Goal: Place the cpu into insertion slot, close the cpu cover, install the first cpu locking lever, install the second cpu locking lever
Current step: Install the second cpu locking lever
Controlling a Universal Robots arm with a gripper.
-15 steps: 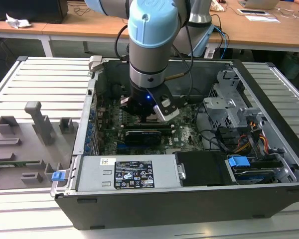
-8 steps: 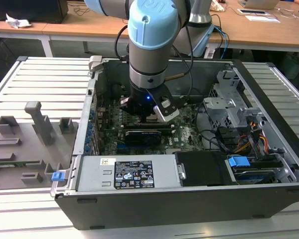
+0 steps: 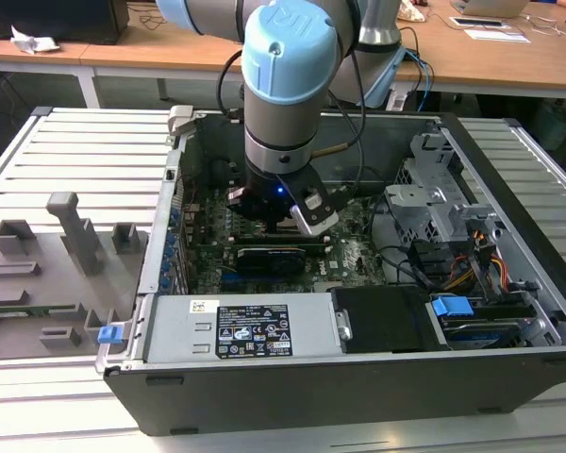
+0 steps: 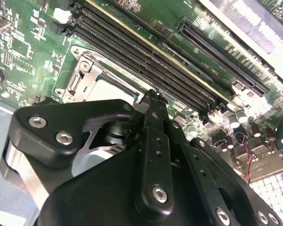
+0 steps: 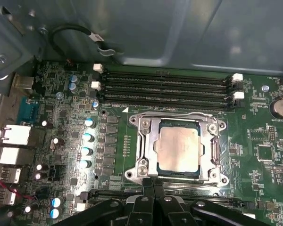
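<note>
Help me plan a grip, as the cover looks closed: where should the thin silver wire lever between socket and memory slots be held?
Probably at a bent end of the thin silver wire lever, from above, straddling it crosswise: it lies flat and low along the square silver cpu cover, with memory slots close beside.

exterior: high, wide over case | wrists: close (both share the insertion slot (image 5: pixel 179 149))
</note>
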